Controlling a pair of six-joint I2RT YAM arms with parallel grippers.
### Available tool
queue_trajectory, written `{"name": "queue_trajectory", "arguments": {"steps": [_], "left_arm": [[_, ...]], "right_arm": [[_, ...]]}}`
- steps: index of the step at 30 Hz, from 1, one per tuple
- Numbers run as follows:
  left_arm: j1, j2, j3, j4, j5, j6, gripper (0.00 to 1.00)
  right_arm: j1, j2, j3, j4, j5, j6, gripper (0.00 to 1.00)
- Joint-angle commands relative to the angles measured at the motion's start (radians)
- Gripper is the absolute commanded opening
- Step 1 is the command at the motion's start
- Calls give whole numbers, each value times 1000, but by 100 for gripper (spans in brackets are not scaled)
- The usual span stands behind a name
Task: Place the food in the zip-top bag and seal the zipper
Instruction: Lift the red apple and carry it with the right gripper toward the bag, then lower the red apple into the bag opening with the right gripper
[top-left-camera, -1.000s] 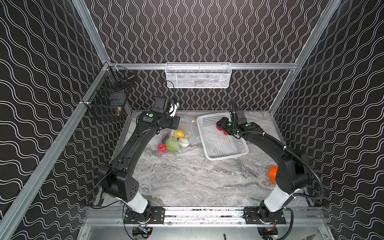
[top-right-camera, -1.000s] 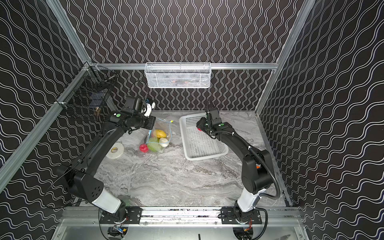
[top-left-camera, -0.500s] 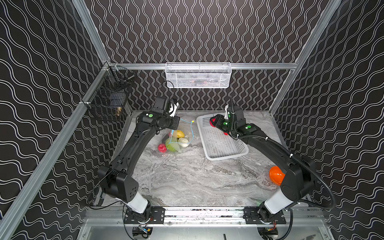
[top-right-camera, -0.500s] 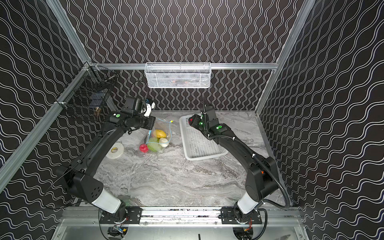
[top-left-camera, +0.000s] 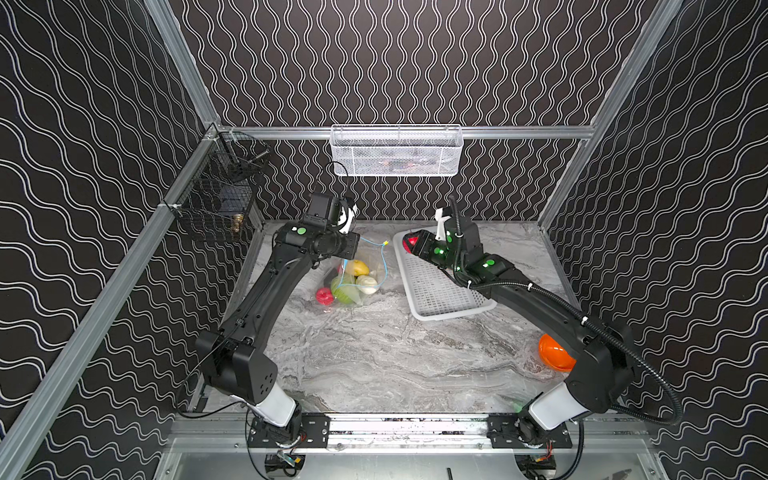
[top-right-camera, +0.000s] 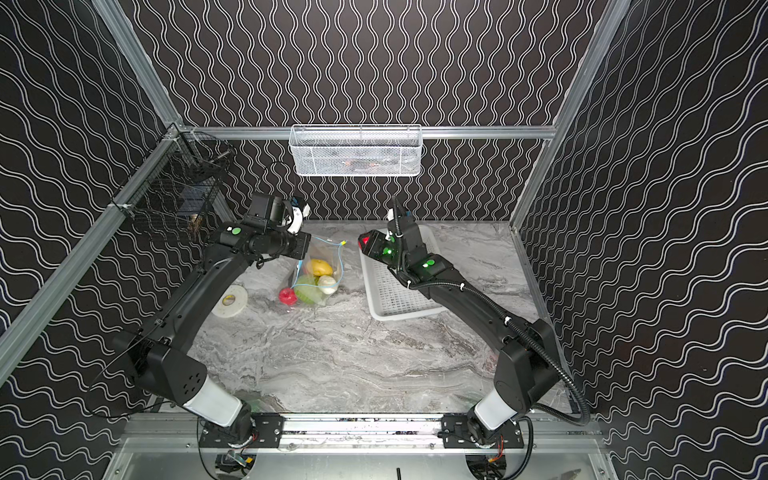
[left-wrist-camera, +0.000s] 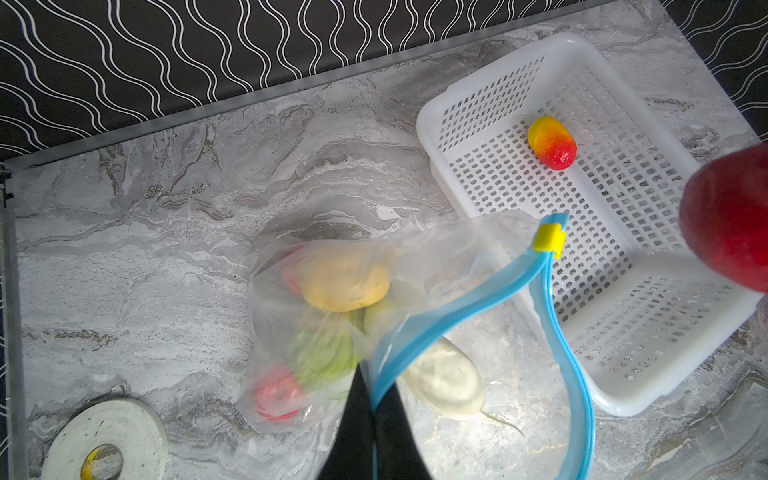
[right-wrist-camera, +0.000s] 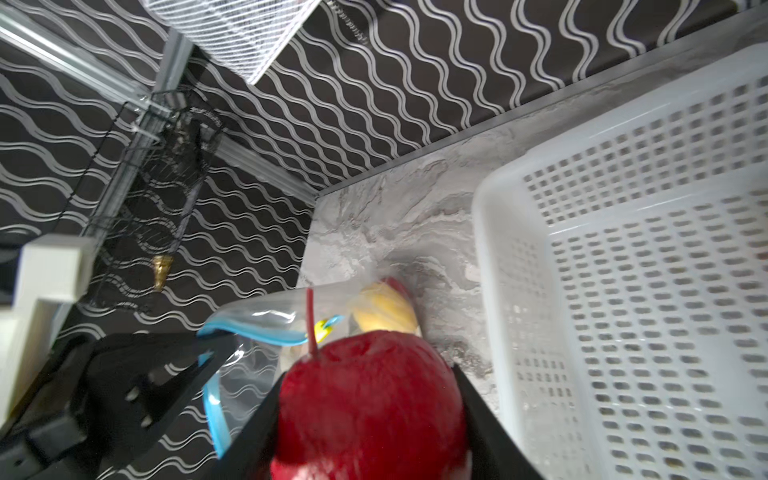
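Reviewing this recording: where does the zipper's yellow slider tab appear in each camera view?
Top view: slider tab, just left of the white basket.
Top view: slider tab, likewise left of the basket.
Left wrist: slider tab at the end of the zipper strip, seen in front of the basket.
Right wrist: slider tab just beyond the held red apple, beside its stem.
Shared landmark: the white basket.

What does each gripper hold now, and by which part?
The left gripper pinches the zip-top bag by the blue zipper strip at its mouth. The right gripper holds a red apple by its sides.
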Motion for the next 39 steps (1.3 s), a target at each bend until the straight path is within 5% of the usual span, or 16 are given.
{"name": "queue_trajectory", "arguments": {"steps": [1, 39], "left_arm": [[2, -1, 1, 19, 1, -8, 0], [2, -7, 3, 19, 4, -8, 0]], "right_arm": [[22, -6, -7, 95, -5, -7, 42], [233, 199, 160, 55, 107, -164, 44]]}}
